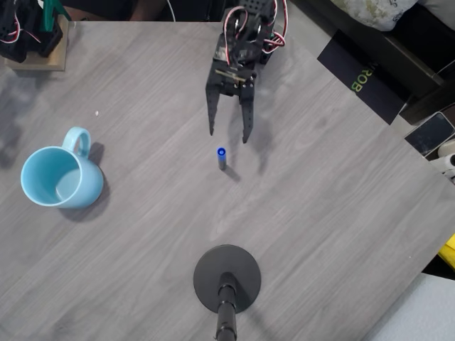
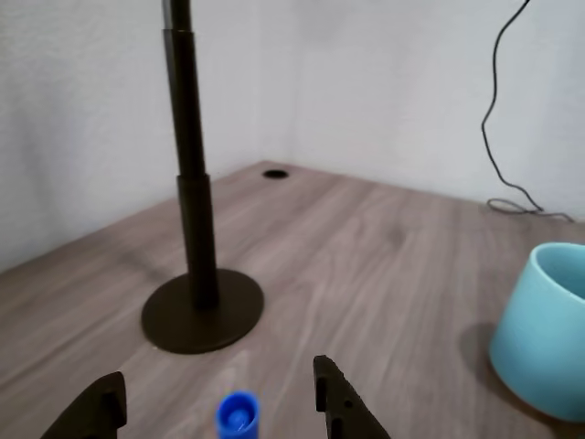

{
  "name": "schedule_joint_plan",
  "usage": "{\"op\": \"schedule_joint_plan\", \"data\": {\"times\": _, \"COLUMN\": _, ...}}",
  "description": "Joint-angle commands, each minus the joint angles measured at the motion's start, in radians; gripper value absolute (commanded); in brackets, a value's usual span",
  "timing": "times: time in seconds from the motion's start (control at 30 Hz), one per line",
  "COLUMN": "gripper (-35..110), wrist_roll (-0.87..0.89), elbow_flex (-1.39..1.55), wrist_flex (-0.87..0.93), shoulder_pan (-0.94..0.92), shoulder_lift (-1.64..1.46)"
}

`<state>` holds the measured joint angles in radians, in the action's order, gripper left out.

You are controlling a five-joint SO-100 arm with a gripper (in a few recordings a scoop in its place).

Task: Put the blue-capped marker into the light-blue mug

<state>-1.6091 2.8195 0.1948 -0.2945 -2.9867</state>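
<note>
Blue-capped marker (image 1: 222,158) upright, just beyond spread jaws.

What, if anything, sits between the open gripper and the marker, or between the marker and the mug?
Nothing visible does. The blue-capped marker stands upright just ahead of the gripper, bare table between them. The light-blue mug sits apart toward the left in the overhead view, with the stand base off that line.

**Camera placement**

The overhead view looks straight down on most of the surface (image 1: 320,213) from well above. The wrist view sits low and close behind the tool (image 2: 219,407), facing the far corner. Both share the stand (image 1: 227,278), marker (image 1: 222,158) and mug (image 1: 57,177).
</note>
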Motion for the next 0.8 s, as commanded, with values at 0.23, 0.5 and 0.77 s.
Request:
{"op": "schedule_joint_plan", "data": {"times": 0.23, "gripper": 32, "wrist_roll": -0.031, "elbow_flex": -0.057, "wrist_flex": -0.164, "shoulder_pan": -0.009, "shoulder_lift": 0.238}}
{"op": "schedule_joint_plan", "data": {"times": 0.5, "gripper": 33, "wrist_roll": -0.058, "elbow_flex": 0.074, "wrist_flex": -0.322, "shoulder_pan": 0.044, "shoulder_lift": 0.281}}
{"op": "schedule_joint_plan", "data": {"times": 0.77, "gripper": 33, "wrist_roll": -0.061, "elbow_flex": 0.086, "wrist_flex": -0.459, "shoulder_pan": 0.040, "shoulder_lift": 0.423}}
